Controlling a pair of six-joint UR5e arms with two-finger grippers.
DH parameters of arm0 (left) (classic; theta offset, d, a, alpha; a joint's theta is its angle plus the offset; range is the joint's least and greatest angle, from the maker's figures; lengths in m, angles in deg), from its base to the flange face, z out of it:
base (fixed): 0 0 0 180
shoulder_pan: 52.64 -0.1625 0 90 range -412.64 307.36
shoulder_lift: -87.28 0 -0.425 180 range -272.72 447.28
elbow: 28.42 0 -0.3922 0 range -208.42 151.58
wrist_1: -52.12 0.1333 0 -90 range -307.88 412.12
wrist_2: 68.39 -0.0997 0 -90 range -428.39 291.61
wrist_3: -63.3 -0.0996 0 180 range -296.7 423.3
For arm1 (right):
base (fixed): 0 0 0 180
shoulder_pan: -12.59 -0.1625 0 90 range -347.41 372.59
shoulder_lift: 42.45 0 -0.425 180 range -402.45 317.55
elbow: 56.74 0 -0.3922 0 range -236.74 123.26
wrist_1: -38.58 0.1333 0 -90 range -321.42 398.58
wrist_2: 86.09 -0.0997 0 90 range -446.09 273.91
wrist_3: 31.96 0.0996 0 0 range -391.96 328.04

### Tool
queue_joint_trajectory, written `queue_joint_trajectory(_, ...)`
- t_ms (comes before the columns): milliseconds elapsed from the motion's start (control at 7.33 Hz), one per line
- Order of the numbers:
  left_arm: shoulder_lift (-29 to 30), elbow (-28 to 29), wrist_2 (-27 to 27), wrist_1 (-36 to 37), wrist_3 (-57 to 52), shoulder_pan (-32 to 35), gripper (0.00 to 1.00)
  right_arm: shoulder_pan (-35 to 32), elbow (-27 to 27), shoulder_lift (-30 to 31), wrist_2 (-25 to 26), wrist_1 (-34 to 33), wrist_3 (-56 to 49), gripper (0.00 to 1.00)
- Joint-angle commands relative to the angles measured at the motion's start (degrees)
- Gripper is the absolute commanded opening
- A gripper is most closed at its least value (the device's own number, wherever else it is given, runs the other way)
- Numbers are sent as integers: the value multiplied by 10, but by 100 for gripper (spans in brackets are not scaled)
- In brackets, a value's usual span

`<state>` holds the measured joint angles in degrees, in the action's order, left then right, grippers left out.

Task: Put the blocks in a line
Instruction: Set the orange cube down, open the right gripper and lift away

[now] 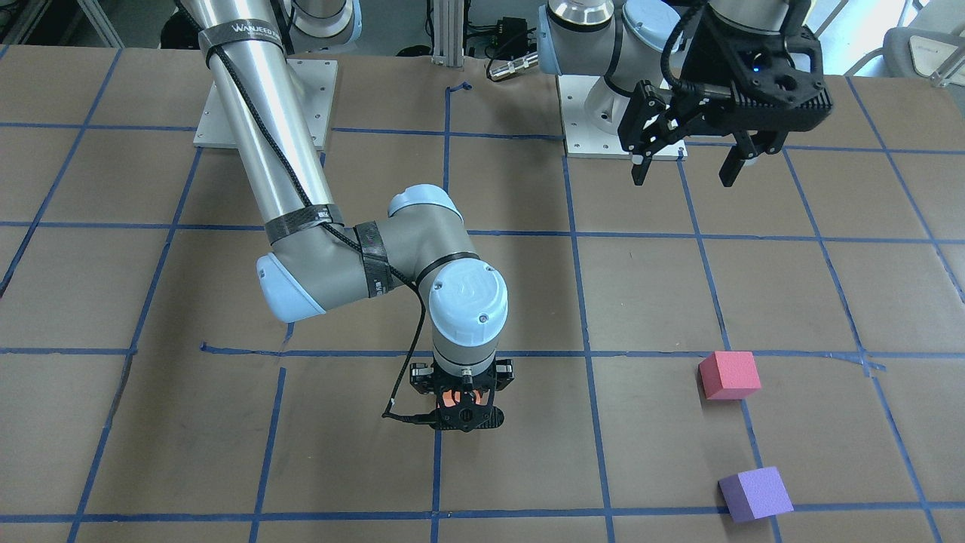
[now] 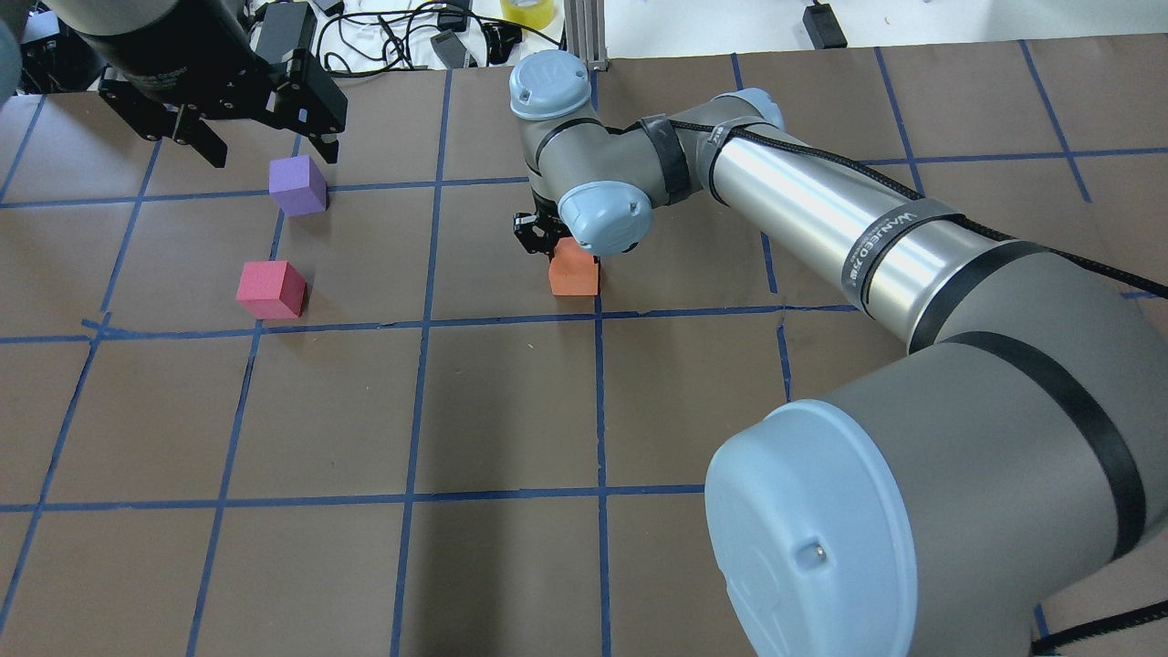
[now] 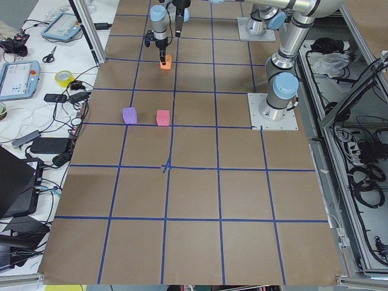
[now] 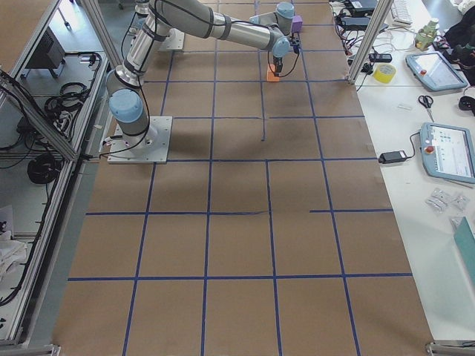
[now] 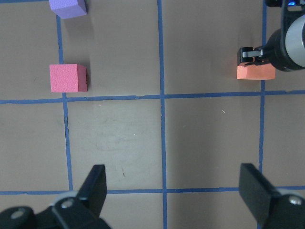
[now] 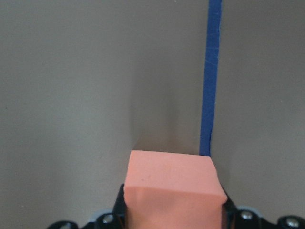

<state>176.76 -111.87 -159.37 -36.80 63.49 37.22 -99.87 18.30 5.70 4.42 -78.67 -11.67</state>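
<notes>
orange block [image 1: 450, 397] mostly hidden (front view), right tool [image 1: 461, 409] fingertips seemingly covered

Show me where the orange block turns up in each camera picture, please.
Front-facing: orange block lower centre, barely showing.
Overhead: block upper centre.
Left side: block top, left of centre.
Right side: block top, right of centre.
Left wrist: block upper right.
Right wrist: block bottom centre, close up.
Shared landmark: the blue tape line running right beside it.

Orange block [image 2: 574, 274] apart from pink [image 2: 270, 290], purple [image 2: 297, 184]
</notes>
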Motion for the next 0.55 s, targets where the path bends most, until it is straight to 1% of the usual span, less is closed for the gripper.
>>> queue_joint_trajectory(0,4,-3,3,10,0,-4,100,0,0,0,-1,-4,1,50)
queue_joint_trajectory(136,3,-1,4,10,-1,-4,100,0,0,-1,-1,-3,0,50)
queue_joint_trajectory(273,0,-4,3,10,-1,-4,100,0,0,0,-1,-4,4,55)
queue_joint_trajectory(409,0,-5,3,10,-1,-5,100,-1,1,-1,0,-4,-5,83)
